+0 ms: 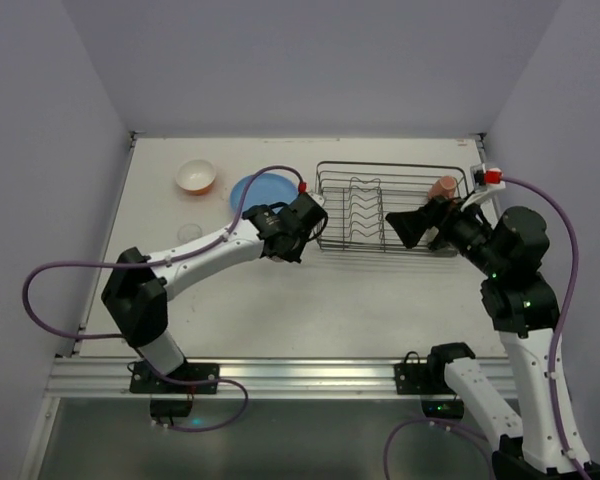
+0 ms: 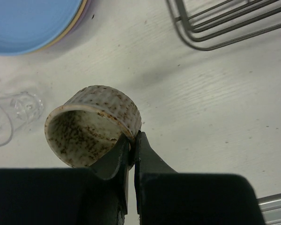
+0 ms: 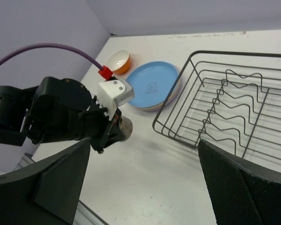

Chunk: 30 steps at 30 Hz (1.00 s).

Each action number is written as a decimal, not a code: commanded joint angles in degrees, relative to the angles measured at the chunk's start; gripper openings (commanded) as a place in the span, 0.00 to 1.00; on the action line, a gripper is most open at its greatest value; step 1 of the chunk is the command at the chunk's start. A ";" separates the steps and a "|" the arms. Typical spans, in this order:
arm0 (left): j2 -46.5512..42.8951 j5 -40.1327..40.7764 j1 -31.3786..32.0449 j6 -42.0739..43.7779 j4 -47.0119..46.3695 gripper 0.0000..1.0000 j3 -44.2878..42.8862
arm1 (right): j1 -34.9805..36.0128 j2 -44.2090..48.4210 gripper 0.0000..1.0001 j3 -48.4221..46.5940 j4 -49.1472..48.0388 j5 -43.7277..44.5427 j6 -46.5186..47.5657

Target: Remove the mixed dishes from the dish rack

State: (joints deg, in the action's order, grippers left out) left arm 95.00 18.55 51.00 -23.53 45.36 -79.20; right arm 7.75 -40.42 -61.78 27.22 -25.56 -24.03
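Note:
My left gripper (image 2: 132, 137) is shut on the rim of a speckled beige mug (image 2: 93, 124) and holds it over the table, left of the dish rack (image 1: 390, 210). The mug also shows in the right wrist view (image 3: 126, 130), held by the left gripper (image 3: 107, 133). My right gripper (image 3: 144, 142) is open and empty above the rack's right part (image 1: 400, 225). A pink mug (image 1: 445, 187) sits in the rack's far right corner. A stack of plates, blue on top (image 1: 260, 190), an orange bowl (image 1: 196, 177) and a clear glass (image 1: 190, 233) lie on the table to the left.
The rack's wire corner (image 2: 225, 28) is close to the right of the held mug. The glass (image 2: 14, 112) lies to the mug's left, the plate stack (image 2: 28, 23) beyond it. Walls close the table's left, back and right sides.

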 commanded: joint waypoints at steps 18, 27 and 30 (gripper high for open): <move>11.08 -1.59 -9.60 1.91 -1.25 0.00 0.10 | 0.07 4.21 0.99 1.84 2.49 -3.18 4.96; 11.61 -3.17 -9.69 2.26 -3.09 0.04 2.03 | 0.07 3.42 0.99 1.92 1.87 -4.06 4.87; 11.96 -2.37 -9.78 2.52 -3.09 0.09 1.94 | 0.16 3.51 0.99 2.36 1.69 -4.32 4.87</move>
State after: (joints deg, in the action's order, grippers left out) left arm 107.59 15.42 41.63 -22.76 43.90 -76.99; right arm 7.77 -36.73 -59.72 30.48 -28.36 -20.03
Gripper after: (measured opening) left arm 0.088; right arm 0.990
